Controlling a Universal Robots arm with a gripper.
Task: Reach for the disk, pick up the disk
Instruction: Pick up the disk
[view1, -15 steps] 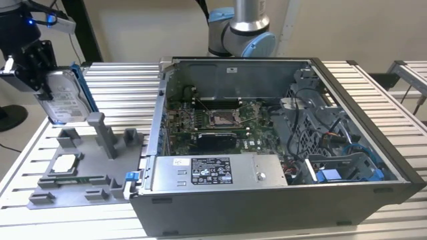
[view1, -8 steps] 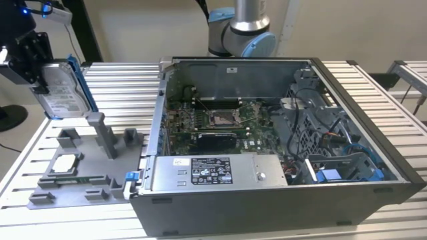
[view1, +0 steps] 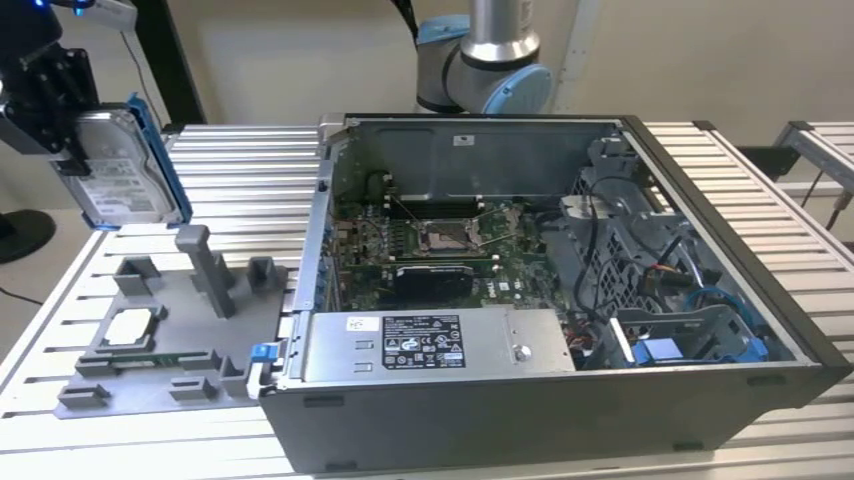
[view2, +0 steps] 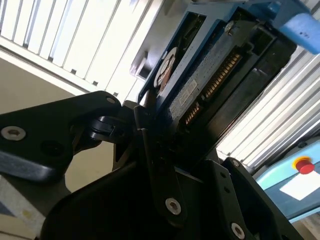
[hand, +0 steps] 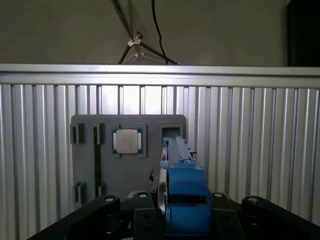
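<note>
The gripper was clamped on the disk, holding it upright in the air. The disk hung at twelve o'clock from the gray fixture.

One disk, one tray, one case — one chip, seemingly.

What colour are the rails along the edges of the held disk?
Blue; the disk shows them best in the first wrist view.
</note>
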